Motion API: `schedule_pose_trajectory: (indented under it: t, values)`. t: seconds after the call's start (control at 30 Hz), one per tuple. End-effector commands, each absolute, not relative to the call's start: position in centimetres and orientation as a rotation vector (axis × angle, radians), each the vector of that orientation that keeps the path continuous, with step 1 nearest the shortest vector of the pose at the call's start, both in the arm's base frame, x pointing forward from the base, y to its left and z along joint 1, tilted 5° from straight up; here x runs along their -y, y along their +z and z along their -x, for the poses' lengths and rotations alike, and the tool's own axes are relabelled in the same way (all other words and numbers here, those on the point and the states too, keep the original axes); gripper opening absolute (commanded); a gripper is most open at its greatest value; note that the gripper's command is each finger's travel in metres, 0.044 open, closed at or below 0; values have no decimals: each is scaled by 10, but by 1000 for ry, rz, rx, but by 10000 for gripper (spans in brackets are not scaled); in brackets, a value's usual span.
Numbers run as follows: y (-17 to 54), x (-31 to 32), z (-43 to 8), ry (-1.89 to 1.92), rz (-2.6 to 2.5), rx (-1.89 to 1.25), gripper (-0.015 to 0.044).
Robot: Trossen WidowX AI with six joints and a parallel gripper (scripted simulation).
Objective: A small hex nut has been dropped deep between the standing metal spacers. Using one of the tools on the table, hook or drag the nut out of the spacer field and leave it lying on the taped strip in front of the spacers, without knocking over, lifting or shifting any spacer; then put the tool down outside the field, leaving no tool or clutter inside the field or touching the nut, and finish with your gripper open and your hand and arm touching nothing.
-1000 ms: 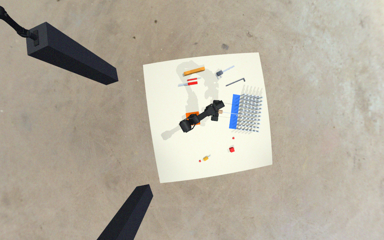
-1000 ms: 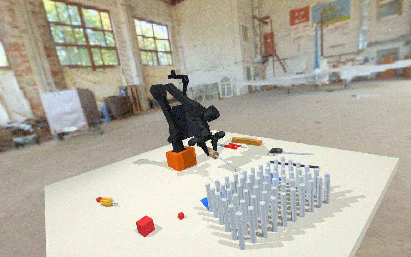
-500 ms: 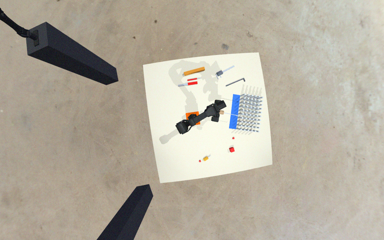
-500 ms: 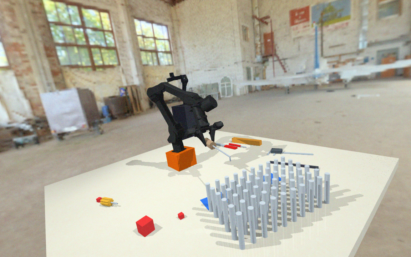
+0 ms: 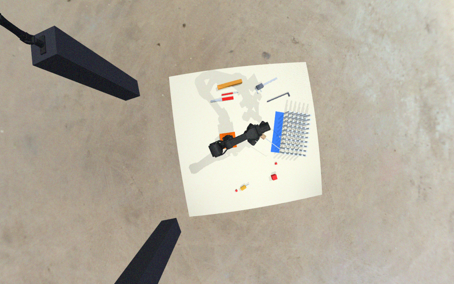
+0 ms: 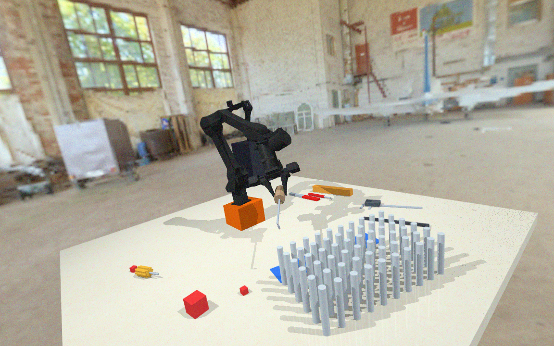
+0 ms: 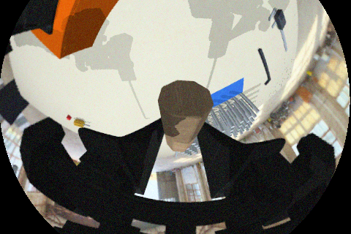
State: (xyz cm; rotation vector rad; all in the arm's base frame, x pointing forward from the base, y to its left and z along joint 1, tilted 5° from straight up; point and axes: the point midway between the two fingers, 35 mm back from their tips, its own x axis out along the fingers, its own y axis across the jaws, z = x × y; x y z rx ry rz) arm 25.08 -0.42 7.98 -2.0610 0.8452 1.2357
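Observation:
My gripper point(image 6: 279, 194) point(image 7: 180, 121) is shut on the wooden handle of a hook tool point(image 6: 279, 192) point(image 7: 186, 99). The tool hangs in the air, its thin shaft pointing down and its bent tip off the table; from above, the shaft crosses over the blue taped strip point(image 5: 276, 118) point(image 7: 234, 88). A tiny pale ring point(image 5: 280, 136), which looks like the hex nut, lies on the strip near its spacer side. It cannot be made out in the other views. The metal spacers point(image 6: 323, 309) stand upright in rows beside the strip; none looks tipped.
A black hex key point(image 5: 277, 97) point(image 6: 416, 224) point(image 7: 264, 64) and a caliper point(image 5: 259, 86) point(image 6: 372, 203) point(image 7: 279, 19) lie beyond the field. Red-handled tools and an orange bar point(image 5: 229, 84) point(image 6: 333, 190) lie farther back. Red cubes and a yellow-handled driver point(image 5: 243, 187) point(image 6: 144, 271) lie on the opposite side.

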Motion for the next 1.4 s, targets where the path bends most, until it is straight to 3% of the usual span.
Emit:
schedule_pose_trajectory:
  t: [0.0, 1.37]
  values:
    - [84, 11, -257, 1117, 1931, -915, 0]
    - [102, 86, -279, 183, 768, -1230, 0]
